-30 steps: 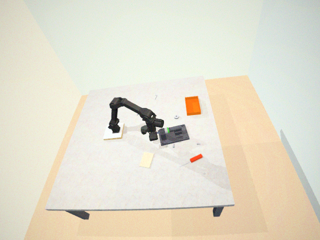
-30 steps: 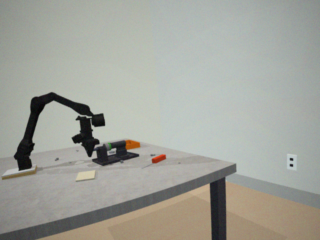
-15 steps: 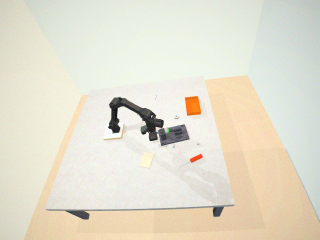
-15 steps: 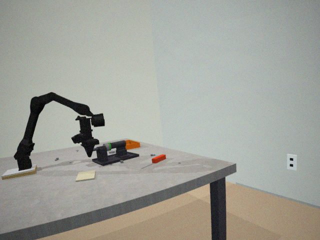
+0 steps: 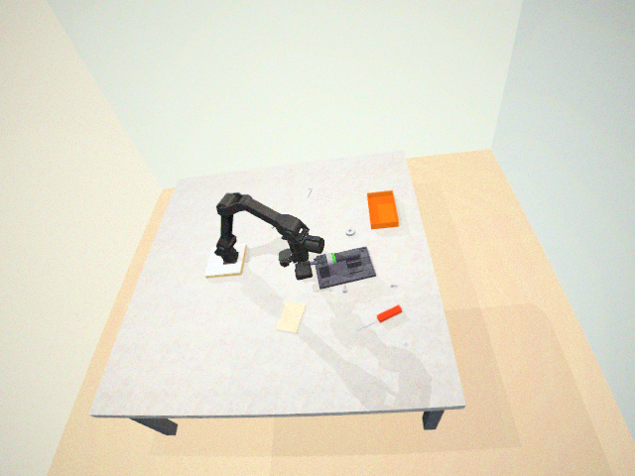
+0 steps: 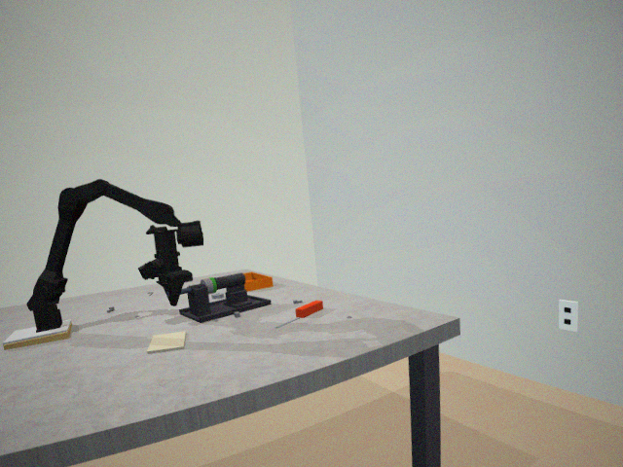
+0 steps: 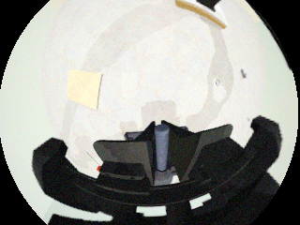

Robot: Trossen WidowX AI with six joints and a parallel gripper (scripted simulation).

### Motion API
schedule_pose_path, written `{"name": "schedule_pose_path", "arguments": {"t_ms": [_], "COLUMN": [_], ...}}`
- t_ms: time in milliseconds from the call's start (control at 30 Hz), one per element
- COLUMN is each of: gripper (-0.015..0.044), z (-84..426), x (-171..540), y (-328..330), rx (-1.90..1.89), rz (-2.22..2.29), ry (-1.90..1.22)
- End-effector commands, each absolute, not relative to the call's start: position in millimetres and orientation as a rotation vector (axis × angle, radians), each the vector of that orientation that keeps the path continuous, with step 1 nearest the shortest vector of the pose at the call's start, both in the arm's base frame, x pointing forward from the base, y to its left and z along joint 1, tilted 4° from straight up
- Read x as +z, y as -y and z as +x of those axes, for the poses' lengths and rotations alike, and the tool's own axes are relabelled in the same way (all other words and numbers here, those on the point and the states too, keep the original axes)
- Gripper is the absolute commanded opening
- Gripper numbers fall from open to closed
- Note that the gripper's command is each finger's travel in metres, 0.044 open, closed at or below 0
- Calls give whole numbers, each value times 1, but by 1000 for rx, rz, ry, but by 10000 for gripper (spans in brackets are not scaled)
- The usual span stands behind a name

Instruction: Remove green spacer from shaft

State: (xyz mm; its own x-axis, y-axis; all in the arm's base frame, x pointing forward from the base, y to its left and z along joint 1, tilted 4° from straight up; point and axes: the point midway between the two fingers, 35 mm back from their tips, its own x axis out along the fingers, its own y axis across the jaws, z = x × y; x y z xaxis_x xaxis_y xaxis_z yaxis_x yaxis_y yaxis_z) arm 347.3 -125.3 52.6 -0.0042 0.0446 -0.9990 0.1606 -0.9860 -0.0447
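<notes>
Green spacer (image 5: 333,257) (image 6: 213,284) sits raised above the table, against the dark housing (image 5: 350,254) (image 6: 230,281). The arm (image 5: 264,209) (image 6: 135,200) rises, elbow high, slopes forward, then drops at the wrist; its downward-pointing gripper (image 5: 307,263) (image 6: 173,300) (image 7: 157,123) clenches the slim shaft (image 5: 314,263) (image 6: 185,290) (image 7: 161,149).

Pale table (image 5: 204,353) (image 6: 241,372) — orange tray (image 5: 383,210) (image 6: 259,282), red-handled screwdriver (image 5: 389,313) (image 6: 309,308).

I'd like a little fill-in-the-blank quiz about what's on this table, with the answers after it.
The open-topped box is coloured ____.
The black two-fingered tool is shut on the slim blue-grey ____.
The bright ring beside the pale grey spacers is ____.
The screwdriver's block-shaped handle is ____.

Missing words: orange; shaft; green; red.
</notes>
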Motion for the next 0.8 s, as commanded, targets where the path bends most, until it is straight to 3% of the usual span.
{"name": "schedule_pose_path", "arguments": {"t_ms": [0, 767], "gripper": [0, 0], "z": [346, 344], "x": [53, 53], "y": [126, 126], "rx": [-2154, -2154], "rz": [2151, 2151], "ry": [-225, -225]}}
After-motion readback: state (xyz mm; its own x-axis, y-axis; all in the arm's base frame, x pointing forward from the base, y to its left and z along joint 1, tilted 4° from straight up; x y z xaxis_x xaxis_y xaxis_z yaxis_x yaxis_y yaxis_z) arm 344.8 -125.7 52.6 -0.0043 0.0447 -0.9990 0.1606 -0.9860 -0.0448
